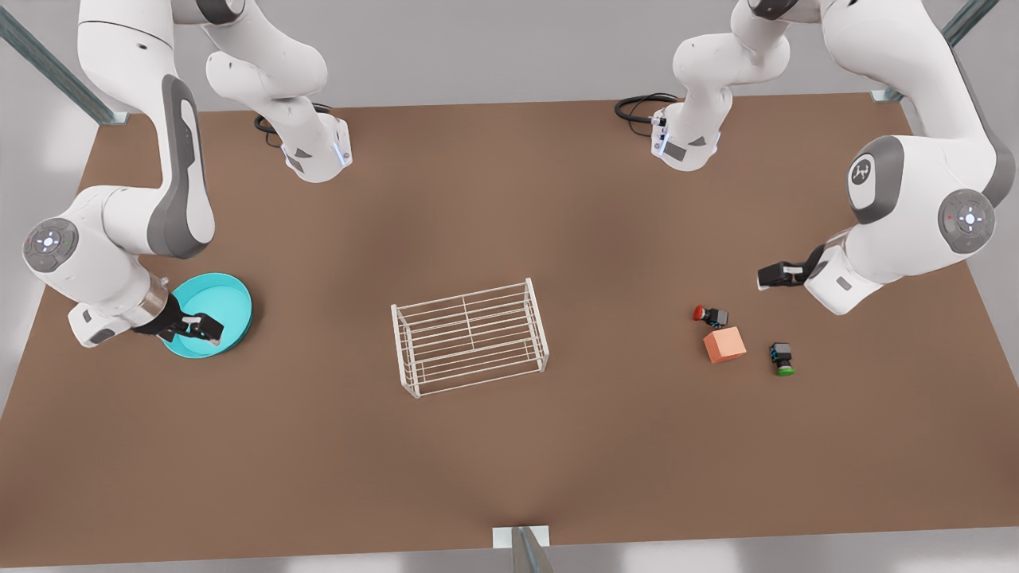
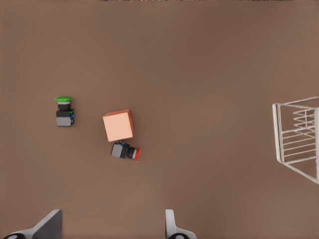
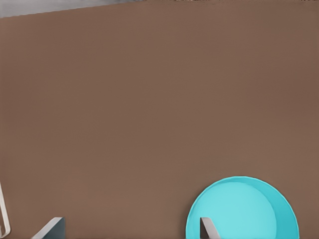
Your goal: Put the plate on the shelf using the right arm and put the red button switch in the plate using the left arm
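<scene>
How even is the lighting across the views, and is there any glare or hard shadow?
Front view: soft, even light, a paler patch mid-table, only faint shadow under the shelf. Left wrist view: flat light, barely any shadow beside the cube. Right wrist view: no glare on the plate.

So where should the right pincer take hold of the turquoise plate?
On the raised rim, from above: the plate lies flat on the table, so only its thin upright edge fits between two fingers, one inside and one outside. The open right pincer hangs over the near rim on the front view's left. The left pincer waits open near the red button switch.
</scene>
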Controlling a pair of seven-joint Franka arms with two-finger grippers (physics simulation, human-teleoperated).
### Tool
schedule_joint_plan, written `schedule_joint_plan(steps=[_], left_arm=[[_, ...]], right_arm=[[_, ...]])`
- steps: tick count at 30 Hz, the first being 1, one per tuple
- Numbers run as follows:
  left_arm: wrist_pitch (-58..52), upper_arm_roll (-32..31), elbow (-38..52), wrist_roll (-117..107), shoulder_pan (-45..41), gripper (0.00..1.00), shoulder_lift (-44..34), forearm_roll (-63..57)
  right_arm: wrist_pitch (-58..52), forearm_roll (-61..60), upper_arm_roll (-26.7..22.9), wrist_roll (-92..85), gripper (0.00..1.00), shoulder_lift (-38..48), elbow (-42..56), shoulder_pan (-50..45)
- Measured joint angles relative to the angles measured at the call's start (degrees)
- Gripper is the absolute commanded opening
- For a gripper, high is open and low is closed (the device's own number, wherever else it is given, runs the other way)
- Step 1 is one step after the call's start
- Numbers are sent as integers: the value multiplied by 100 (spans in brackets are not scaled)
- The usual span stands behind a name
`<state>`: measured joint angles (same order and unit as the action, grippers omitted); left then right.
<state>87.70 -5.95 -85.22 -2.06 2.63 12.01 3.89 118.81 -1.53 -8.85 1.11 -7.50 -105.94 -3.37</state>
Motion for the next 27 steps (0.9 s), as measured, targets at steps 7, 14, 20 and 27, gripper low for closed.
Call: schedule_joint_plan(steps=[7,14,20,27], left_arm=[[44,-137,-82,-96,-65,100,-70,-23],[-88,-64,-985,-907,49,100,-353,-79],[780,-133,-2179,-2541,154,100,-496,170],[2863,-69,-3956,-4345,366,100,-557,832]], right_arm=[[-55,-43,-24,-14,100,-94,26,178],[-445,-187,-26,-390,100,-309,-37,989],[-408,-411,-20,-1008,100,-534,-561,1671],[105,-559,16,-1993,100,-1173,-622,2322]])
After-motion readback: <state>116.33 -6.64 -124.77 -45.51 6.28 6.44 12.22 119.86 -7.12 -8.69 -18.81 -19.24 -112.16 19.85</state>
